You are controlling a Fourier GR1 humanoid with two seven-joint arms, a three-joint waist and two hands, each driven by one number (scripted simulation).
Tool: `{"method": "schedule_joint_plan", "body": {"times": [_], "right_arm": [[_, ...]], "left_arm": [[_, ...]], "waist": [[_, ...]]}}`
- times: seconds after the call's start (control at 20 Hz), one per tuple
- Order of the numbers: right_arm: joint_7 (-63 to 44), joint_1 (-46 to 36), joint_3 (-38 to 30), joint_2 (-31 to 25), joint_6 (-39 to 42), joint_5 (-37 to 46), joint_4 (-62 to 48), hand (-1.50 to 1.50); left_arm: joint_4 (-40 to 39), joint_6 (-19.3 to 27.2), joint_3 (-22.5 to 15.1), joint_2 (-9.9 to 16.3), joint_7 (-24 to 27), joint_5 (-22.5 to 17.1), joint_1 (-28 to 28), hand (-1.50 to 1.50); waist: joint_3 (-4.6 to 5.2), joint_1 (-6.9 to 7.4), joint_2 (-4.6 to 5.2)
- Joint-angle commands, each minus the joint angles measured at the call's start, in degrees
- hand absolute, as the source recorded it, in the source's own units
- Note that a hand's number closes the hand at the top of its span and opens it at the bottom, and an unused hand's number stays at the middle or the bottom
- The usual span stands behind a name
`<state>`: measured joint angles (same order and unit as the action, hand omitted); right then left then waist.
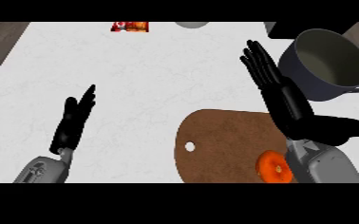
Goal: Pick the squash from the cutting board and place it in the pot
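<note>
An orange squash lies on the brown cutting board near its lower right edge, partly hidden by my right forearm. A dark grey pot stands at the right, beyond the board. My right hand is raised above the board's far right part, fingers straight and pointing away; it holds nothing. The fingertips lie just left of the pot. Over the white counter at the lower left, my left hand rests open with its fingers up.
A red and orange packet lies at the counter's far edge. A grey round object shows beside it, cut off by the view. The counter's dark wooden edge is at the far left.
</note>
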<state>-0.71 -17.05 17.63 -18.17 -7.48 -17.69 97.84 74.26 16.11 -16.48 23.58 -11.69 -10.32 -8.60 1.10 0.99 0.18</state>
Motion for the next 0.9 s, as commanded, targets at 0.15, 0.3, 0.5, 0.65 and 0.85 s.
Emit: {"method": "schedule_joint_plan", "body": {"times": [0.15, 0.3, 0.5, 0.65, 0.85], "right_arm": [[-8.58, 18.27, -7.84, -1.50, -17.42, 3.64, -3.95, 1.50], [-10.06, 23.79, -8.29, -17.32, -18.62, 18.44, -12.09, 1.50], [-5.75, 32.83, -12.85, -15.68, -36.22, 28.34, -7.73, -1.50], [-5.13, 42.58, -11.81, -11.56, -43.80, 31.54, 2.40, -1.50], [-9.81, 56.78, -5.09, -8.85, -47.88, 39.72, 14.12, -1.50]], "left_arm": [[2.03, 3.40, 6.23, 5.80, 3.41, 1.11, 2.01, 0.00], [2.02, 3.82, 6.59, 6.14, 3.74, 1.35, 2.26, 0.00], [3.05, 4.14, 8.50, 6.99, 4.80, 0.23, 5.31, 0.00], [5.70, 2.78, 9.49, 8.68, 6.22, -0.54, 8.08, 0.00], [9.39, 0.12, 10.24, 9.97, 7.11, -1.98, 9.52, 0.00]], "waist": [[-1.05, -4.95, -1.33], [1.26, -7.02, -0.31], [-0.34, -7.90, -2.08], [-0.61, -6.86, -2.17], [-0.71, -4.03, -0.99]]}}
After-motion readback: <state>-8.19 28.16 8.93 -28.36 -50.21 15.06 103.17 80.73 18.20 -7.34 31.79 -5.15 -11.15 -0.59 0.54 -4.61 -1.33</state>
